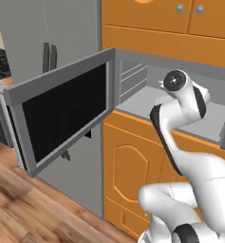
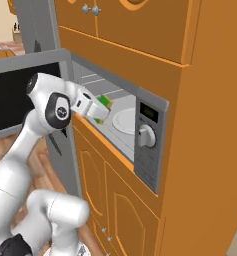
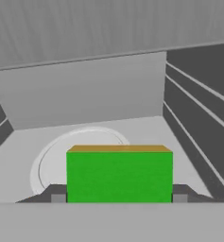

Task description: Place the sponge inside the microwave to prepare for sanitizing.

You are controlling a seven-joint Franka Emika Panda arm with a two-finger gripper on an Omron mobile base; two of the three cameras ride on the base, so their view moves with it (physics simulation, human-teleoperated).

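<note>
Gripper [image 3: 119, 198] clamps blocky green sponge [image 3: 119, 175] inside microwave [image 3: 99, 94]

Microwave [image 2: 140, 131] cavity floor: flat, grey, bounded by ribbed side walls and a plain rear wall; white round turntable [image 3: 61, 158] lies directly on it, toward 9 o'clock of centre in the hand view; in the right base view the turntable sits just inside the control panel, at 9 o'clock of the dial knob [image 2: 145, 136].
</note>
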